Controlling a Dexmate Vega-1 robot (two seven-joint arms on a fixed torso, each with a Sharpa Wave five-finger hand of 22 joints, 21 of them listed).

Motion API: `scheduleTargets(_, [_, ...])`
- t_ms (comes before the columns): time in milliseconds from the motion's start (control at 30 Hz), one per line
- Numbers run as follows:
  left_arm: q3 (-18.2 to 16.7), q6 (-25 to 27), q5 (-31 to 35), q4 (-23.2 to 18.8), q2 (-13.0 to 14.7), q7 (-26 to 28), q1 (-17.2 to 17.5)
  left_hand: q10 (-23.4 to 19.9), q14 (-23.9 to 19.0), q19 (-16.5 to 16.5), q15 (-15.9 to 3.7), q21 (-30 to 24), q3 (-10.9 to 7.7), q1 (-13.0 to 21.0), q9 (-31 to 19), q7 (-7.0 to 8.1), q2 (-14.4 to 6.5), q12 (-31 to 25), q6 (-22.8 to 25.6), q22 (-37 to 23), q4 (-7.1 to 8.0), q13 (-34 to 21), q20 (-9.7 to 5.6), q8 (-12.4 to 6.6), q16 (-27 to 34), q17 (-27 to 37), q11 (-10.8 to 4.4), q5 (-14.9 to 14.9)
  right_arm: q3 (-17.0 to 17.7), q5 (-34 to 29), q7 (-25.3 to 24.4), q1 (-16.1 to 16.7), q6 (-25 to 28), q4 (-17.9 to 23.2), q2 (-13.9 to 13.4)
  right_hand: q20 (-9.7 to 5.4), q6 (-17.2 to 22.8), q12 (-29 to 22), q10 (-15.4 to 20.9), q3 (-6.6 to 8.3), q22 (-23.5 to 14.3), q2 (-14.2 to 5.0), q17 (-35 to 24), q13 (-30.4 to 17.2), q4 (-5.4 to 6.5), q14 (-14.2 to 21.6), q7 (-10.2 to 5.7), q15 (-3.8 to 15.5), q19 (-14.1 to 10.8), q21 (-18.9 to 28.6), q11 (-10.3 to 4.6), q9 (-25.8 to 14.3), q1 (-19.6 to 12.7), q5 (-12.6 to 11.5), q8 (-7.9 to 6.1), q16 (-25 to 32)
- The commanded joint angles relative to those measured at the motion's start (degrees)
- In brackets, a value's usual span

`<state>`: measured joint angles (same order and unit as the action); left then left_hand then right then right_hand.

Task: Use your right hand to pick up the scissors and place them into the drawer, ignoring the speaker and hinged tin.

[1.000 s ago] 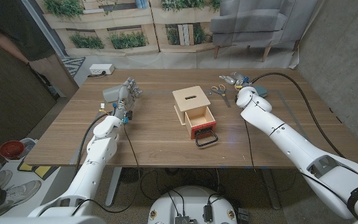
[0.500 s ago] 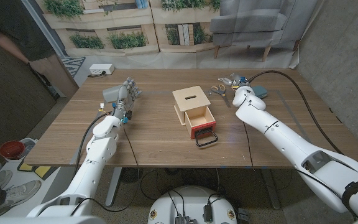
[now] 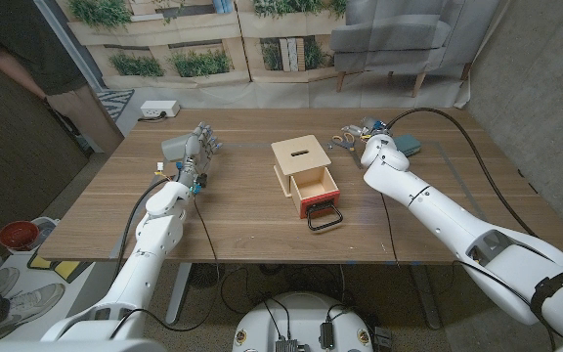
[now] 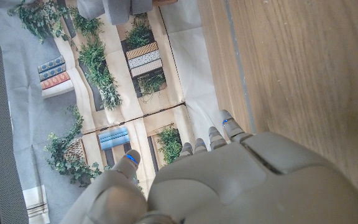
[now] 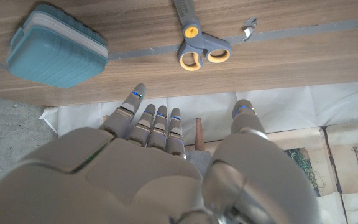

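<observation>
**Inspector:** Scissors [image 5: 197,38]: grey blades, grey handles with yellow-lined loops. They lie flat on the wooden table [image 3: 233,210], at about one o'clock from the drawer box [image 3: 304,168], beside the right hand [image 3: 371,129]. In the right wrist view they lie apart from the fingertips [image 5: 136,94], with no contact.

**Clerk:** State of that hand?

**Inspector:** Empty. Fingers extended and parted, thumb held off to one side. A teal hinged tin [image 5: 58,48] sits near the scissors, not touching them.

**Clerk:** And the drawer?

**Inspector:** Drawer [image 3: 316,194] pulled out toward six o'clock, red front, black handle; nothing visible inside.

**Clerk:** The other arm?

**Inspector:** Left hand [image 3: 192,149] at nine o'clock from the box, well apart from it, fingers loosely spread, holding nothing.
</observation>
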<state>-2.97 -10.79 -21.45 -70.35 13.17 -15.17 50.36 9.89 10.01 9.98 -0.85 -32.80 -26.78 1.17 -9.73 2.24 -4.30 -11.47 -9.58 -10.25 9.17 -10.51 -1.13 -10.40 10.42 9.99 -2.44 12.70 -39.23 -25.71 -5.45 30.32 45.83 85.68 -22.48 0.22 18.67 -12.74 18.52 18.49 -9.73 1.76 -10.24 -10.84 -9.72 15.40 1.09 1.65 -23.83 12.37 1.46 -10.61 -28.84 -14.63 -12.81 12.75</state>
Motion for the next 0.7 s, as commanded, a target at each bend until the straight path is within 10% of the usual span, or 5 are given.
scheduleTargets(33, [0.08,-0.22,-0.05,1.32,-0.05,-0.09,-0.84,4.61,5.63,6.70,0.27,0.17,0.22,0.24,-0.33,-0.24,-2.69,-0.23,-2.23,-0.24,-0.07,-0.25,0.28,-0.14,0.30,0.23,0.10,0.30,-2.25,-4.40,1.94,-1.75,2.94,-2.58,0.80,-0.33,0.99,-0.66,1.78,-0.49,-0.28,-0.07,-0.47,-0.23,0.59,2.15,-0.05,0.68,-0.85,0.25,0.01,-0.29,-0.75,-0.63,0.08,0.64])
scheduleTargets(700, [-0.19,-0.25,-0.23,2.04,0.15,-0.09,-1.13,4.62,5.65,6.60,0.20,0.42,0.33,0.24,-0.33,-0.21,-2.71,-0.22,-2.24,-0.25,-0.06,-0.25,0.23,-0.11,0.30,0.23,0.13,0.32,-6.01,-9.27,4.03,-5.29,5.81,-8.60,3.79,-0.47,3.60,-0.93,4.05,-1.86,-0.32,1.57,-0.89,-0.61,0.44,4.02,-1.18,1.92,-0.75,-0.36,0.07,-0.32,-3.51,-1.69,-0.01,0.77])
